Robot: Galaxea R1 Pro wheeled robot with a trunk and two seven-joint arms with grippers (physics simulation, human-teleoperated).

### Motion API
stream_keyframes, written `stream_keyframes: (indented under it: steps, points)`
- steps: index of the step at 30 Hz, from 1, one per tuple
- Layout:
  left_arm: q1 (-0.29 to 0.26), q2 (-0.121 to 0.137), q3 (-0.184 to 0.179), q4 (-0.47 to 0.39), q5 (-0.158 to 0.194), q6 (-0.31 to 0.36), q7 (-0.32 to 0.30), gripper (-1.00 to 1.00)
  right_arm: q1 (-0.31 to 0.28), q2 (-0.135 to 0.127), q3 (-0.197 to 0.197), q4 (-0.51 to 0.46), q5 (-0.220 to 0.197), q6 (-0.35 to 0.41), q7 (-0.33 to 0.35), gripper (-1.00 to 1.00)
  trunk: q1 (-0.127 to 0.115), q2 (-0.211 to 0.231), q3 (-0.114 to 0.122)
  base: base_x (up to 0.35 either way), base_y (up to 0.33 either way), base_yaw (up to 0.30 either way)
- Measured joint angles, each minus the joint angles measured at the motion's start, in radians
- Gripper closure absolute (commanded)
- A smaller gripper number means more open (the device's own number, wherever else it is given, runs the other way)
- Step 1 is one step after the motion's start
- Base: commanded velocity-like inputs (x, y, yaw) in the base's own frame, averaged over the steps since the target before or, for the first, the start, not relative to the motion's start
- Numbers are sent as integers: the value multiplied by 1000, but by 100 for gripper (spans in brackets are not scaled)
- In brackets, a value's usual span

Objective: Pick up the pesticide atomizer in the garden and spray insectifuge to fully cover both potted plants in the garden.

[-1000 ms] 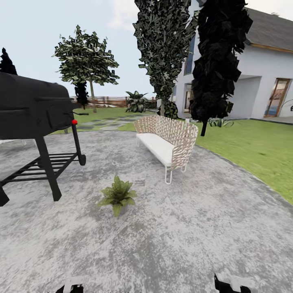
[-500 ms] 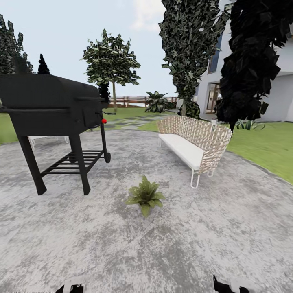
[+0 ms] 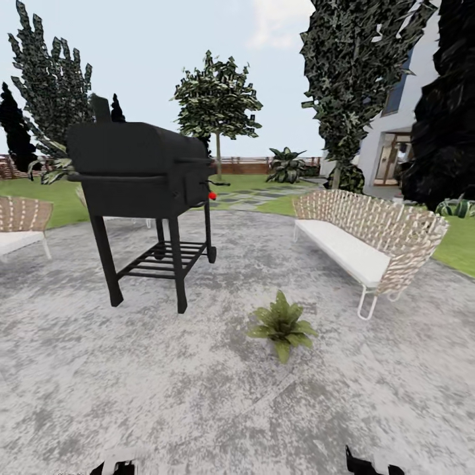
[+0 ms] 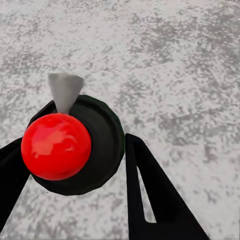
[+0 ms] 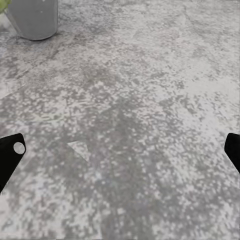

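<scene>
Starting closest in: pinching the pesticide atomizer [image 4: 70, 145] tight in the left claw [image 4: 85, 132], squeezing its dark round body from both sides with the black fingers [image 4: 150, 200]. Showing off its red top and little grey nozzle to the wrist camera, with rough grey paving [image 4: 175, 60] underneath.

Keeping the right claw [image 5: 120, 150] spread wide, gripping nothing. Hanging over the same kind of paving, with a grey pot [image 5: 32, 17] poking in at the frame corner.

Moving out in the head view:
- Sitting upright on bare paving, well inside its edges: one potted plant [image 3: 282, 324], a low green rosette.
- Standing beyond that, off to the left: a black grill [image 3: 142, 171] on legs, with a red knob.
- Running along the right side of the paving, near the lawn [image 3: 455, 244] edge: a wicker sofa [image 3: 366, 237] with a white cushion.
- Peeking in at the far left: another wicker seat [image 3: 20, 221].
- Crossing the grass farther back: stepping stones [image 3: 257, 196].
- Closing things off at the very back: trees [image 3: 218, 99], a wooden fence [image 3: 244, 161] and a white house [image 3: 396, 145].
</scene>
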Motion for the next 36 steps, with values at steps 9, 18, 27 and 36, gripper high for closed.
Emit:
stream_keyframes:
  steps: [9, 18, 27, 36]
  points:
    - [0, 0, 0, 0, 0, 0, 0, 100, 0, 0, 0, 1, 0, 0, 0, -100, 0, 0, 0, 170, 309, 279]
    - [0, 0, 0, -1, 0, 0, 0, 100, 0, 0, 0, 1, 0, 0, 0, -100, 0, 0, 0, 182, 309, 279]
    - [0, 2, 1, -1, -1, 1, 0, 100, 0, 0, 0, 0, 0, -1, 0, -100, 0, 0, 0, 185, 309, 278]
    - [0, 0, 1, -1, -2, 2, 0, 100, 0, 1, 3, 1, 3, 0, 2, -100, 0, 0, -4, 203, 298, 247]
